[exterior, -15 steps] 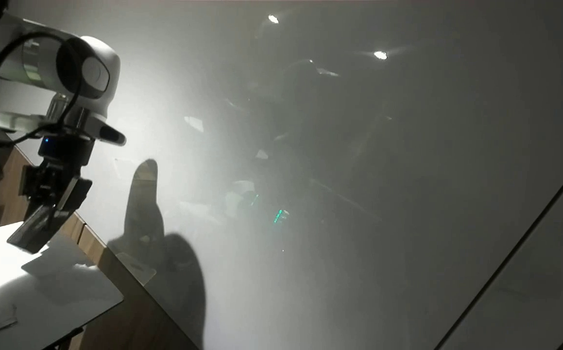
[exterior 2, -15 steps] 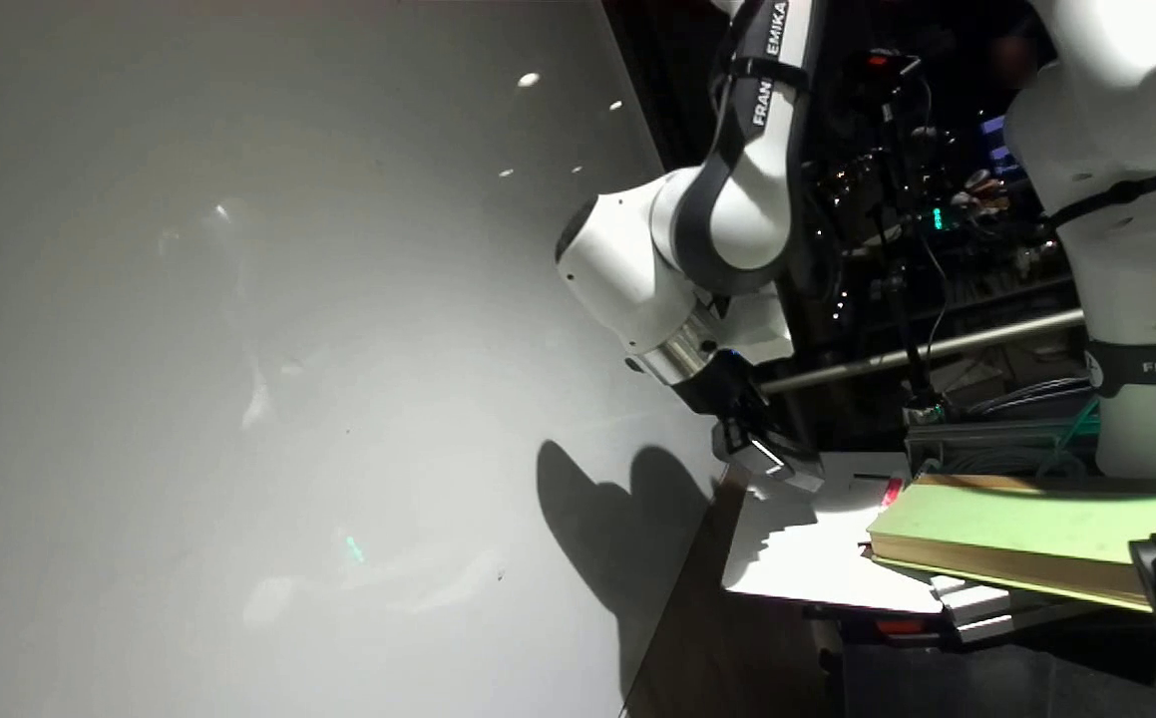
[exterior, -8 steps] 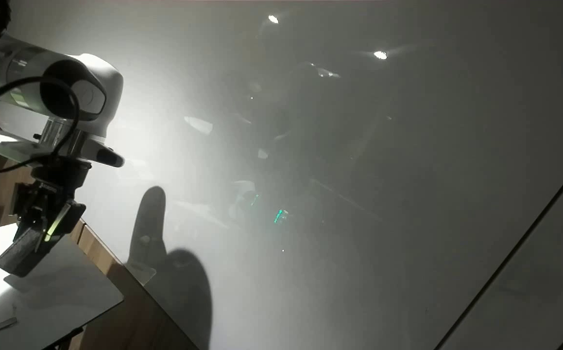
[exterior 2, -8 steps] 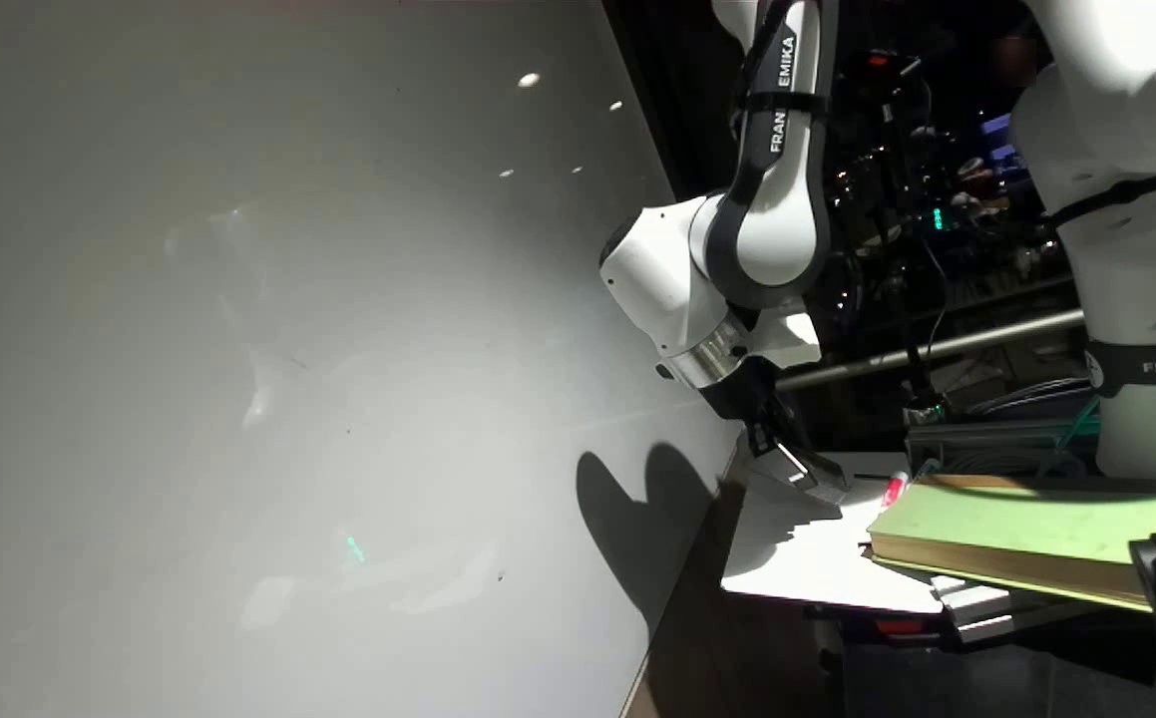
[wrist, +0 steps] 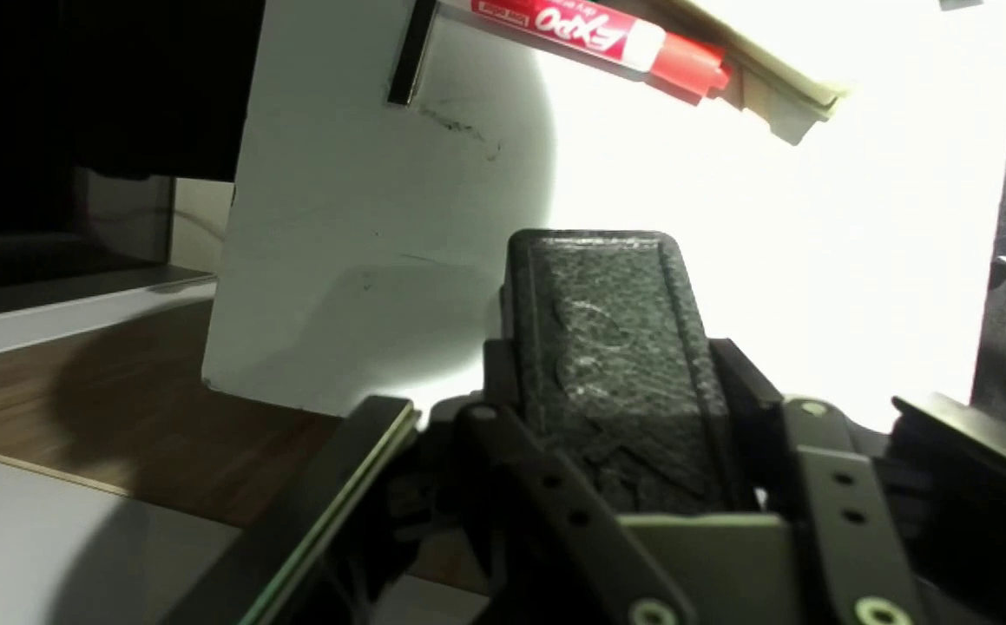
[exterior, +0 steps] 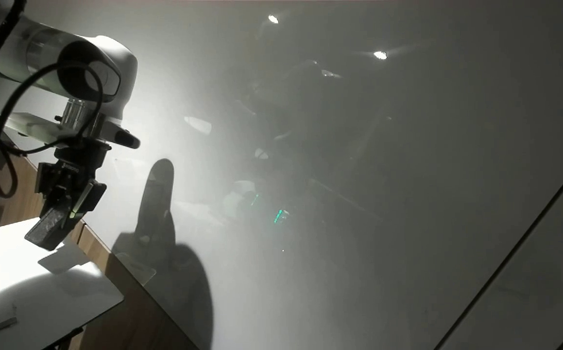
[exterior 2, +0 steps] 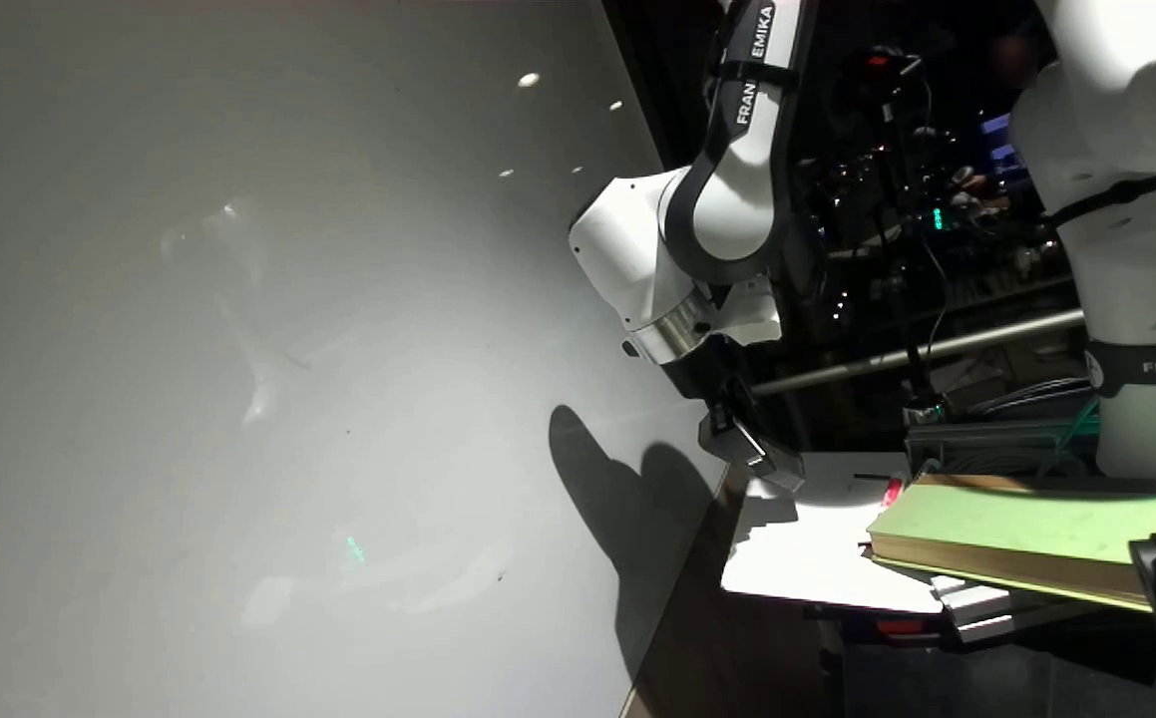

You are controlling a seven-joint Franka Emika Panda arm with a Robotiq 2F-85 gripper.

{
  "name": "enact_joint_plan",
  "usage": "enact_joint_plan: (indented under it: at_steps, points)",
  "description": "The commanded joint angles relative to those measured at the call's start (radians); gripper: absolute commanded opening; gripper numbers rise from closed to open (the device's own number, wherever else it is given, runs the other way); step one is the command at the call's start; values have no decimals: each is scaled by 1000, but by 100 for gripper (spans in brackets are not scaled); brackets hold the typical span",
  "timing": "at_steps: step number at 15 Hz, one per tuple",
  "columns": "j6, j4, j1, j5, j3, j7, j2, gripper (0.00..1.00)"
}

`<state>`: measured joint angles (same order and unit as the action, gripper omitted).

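The pincer [wrist: 615,373] is closed on a dark block, apparently a whiteboard eraser [wrist: 607,312], jutting ahead of it. Below, with a gap, is the white counter [wrist: 338,200]; farther ahead lie a red Expo dry-erase marker [wrist: 585,30] and, just beside that, a green book [exterior 2: 1026,524]. I judge this a carrying step; the next move calls for firm grip and clearance

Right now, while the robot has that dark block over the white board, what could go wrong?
The dark eraser-like block could slip: it looks held only by the gripper and seems to hang above the white board, so it might drop there. The red Expo marker lies there and might roll if bumped. Bright glare washes out part of the white board in the wrist view, so marks there might be missed.
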<state>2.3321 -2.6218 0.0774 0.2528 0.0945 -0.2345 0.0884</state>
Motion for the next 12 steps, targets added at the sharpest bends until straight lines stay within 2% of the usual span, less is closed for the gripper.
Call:
enact_joint_plan:
  at_steps: [1, 7, 12]
  points:
    - [-82, 82, 1, -27, 5, 0, -58, 30]
    - [-147, 136, 4, -73, -4, 11, -145, 30]
    - [-129, 140, 3, -99, -11, 23, -204, 30]
